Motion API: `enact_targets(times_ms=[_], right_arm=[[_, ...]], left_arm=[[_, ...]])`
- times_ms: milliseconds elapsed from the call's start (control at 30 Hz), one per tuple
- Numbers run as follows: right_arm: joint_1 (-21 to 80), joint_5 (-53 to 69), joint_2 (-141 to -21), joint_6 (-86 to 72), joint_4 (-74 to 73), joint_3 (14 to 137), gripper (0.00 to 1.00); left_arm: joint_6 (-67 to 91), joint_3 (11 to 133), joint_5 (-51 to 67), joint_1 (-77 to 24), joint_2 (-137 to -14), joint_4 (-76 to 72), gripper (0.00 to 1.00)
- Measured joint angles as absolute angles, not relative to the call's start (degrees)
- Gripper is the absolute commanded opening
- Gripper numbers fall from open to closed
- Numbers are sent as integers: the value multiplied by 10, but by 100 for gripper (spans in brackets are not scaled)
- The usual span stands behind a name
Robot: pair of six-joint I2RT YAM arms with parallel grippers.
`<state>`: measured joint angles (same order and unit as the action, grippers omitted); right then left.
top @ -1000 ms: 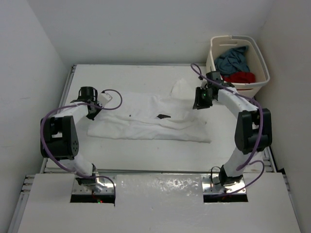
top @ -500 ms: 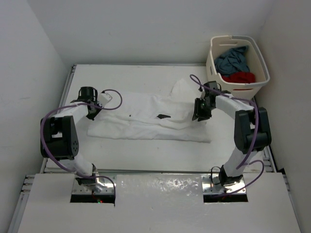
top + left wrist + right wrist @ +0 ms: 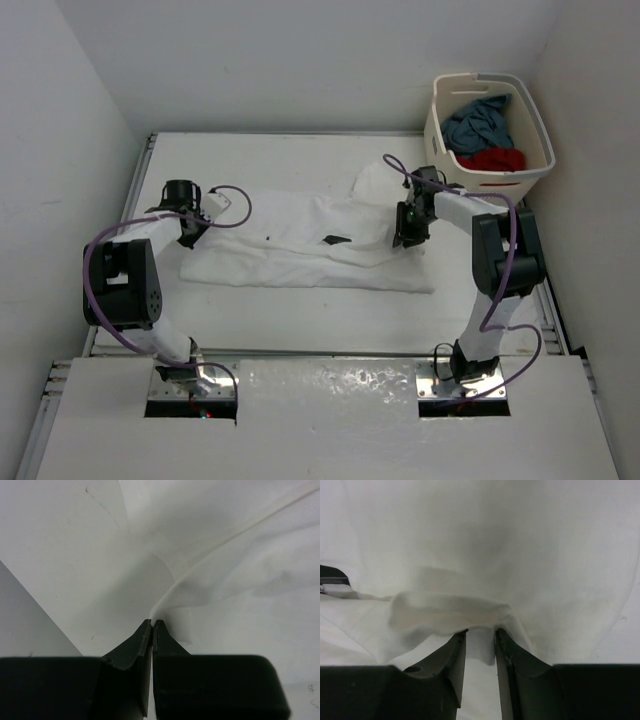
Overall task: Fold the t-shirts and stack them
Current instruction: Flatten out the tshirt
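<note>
The white t-shirt [image 3: 300, 255] lies spread across the table, a black marking [image 3: 335, 240] near its middle. My left gripper [image 3: 191, 236] sits at the shirt's left edge, shut on a pinch of white cloth [image 3: 175, 592] that rises to its fingertips [image 3: 152, 622]. At the shirt's right part my right gripper [image 3: 404, 240] is low on the fabric. Its jaws [image 3: 480, 632] stand a little apart, with a raised fold of the white t-shirt [image 3: 450, 612] bunched over and between the tips. The slate-blue t-shirt [image 3: 478, 122] and the red t-shirt [image 3: 496, 160] lie in the basket.
The cream laundry basket [image 3: 541, 135] stands at the back right corner, just beyond the right arm. White walls close in the table on the left, back and right. The bare table [image 3: 300, 170] shows behind the shirt.
The right gripper has come forward and slightly left, down onto the shirt's right part, and its jaws have widened a little. The left arm has not moved.
</note>
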<state>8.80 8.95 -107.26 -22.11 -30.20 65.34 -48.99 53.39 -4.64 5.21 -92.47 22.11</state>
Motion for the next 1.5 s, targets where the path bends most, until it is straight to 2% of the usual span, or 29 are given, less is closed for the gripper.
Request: enact_targets(times_ms=[100,133,267,533,700,800,933,1000,1033,1133,1233,1367,1400,1500], right_arm=[[95,81,-1077,-220,-293,667,20],[98,79,-1077,-219,-291,668,14],[103,74,-1079,-218,-294,668,0],[104,71,-1077,-214,-328,669,0],[81,133,-1071,-228,-349,692,0],[69,160,-1108,-240,-381,810,0],[55,230,-1268,-298,-394,1179,0],[48,268,-1326,-368,-320,1305,0],[42,282,-1333,-410,-269,1324,0],[12,302,-1304,-538,-135,1296,0],[-19,298,-1274,-582,-84,1293,0],[-52,295,-1187,-577,-51,1253,0],[-55,292,-1145,-566,-49,1213,0],[-53,284,-1004,-521,-39,1058,0]], left_arm=[[-490,531,-47,52,-924,221,0],[-490,531,-47,52,-924,221,0],[-490,531,-47,52,-924,221,0],[-488,531,-49,52,-924,221,0],[-463,561,-43,52,-924,238,0],[-439,637,-31,52,-932,250,0],[-392,860,-18,52,-1013,271,0],[-368,977,-17,52,-1061,249,0],[-357,1037,-16,52,-1083,256,0],[-326,1202,-17,52,-1137,240,0],[-307,1265,-18,52,-1138,192,0],[-300,1275,-6,51,-1105,154,0],[-301,1271,-1,51,-1097,154,0],[-325,1152,12,48,-1028,126,0]])
